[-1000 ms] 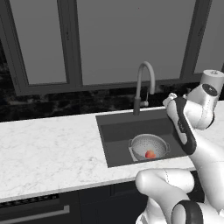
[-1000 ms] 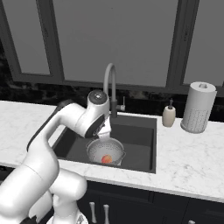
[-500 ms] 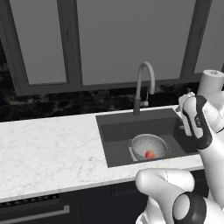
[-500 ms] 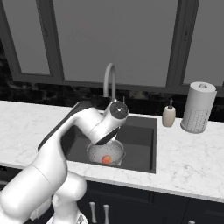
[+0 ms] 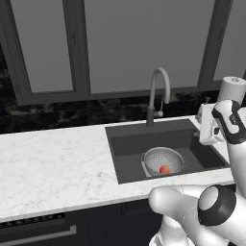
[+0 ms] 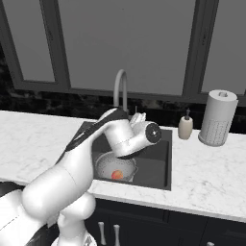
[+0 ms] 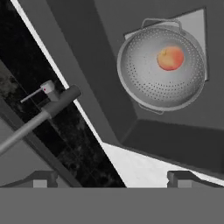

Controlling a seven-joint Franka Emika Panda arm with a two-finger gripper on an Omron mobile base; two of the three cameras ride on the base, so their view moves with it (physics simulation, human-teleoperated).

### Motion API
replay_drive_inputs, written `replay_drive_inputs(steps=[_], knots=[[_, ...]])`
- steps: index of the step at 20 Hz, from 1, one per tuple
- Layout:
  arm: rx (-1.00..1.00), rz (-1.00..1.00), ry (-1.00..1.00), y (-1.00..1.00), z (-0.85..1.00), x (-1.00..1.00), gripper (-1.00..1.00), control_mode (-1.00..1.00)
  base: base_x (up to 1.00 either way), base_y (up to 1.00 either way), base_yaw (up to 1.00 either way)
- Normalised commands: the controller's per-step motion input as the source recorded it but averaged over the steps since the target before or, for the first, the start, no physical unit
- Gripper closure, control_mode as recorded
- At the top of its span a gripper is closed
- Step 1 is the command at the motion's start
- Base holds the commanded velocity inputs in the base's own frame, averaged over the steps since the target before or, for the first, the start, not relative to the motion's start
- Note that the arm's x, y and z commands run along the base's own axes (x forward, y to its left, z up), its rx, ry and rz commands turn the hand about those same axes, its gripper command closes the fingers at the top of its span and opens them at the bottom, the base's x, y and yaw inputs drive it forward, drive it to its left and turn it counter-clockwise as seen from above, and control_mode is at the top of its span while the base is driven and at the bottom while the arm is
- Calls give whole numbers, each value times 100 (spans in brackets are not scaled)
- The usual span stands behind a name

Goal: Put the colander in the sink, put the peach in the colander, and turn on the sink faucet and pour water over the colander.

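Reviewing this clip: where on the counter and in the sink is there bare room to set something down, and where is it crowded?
Widest free patch: the marble counter left of the sink. Inside the sink, the floor behind the colander, toward the faucet, is bare. The colander holds the peach. To the right, the soap dispenser and paper towel roll crowd the counter's back, and the gripper hovers over that sink end.

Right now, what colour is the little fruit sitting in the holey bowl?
Orange-red. The peach in the silver colander shows best in the hand view.

light: even, dim | shadows: faint | blur: none | glare: none
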Motion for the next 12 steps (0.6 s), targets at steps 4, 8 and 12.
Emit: replay_drive_inputs(steps=[4, 8, 12], knots=[[23, 0, 0, 0, 0, 47, -100, -100, 0, 0, 0], [22, 0, 0, 0, 0, 52, -100, -100, 0, 0, 0], [23, 0, -4, 0, 0, 49, -100, -100, 0, 0, 0]])
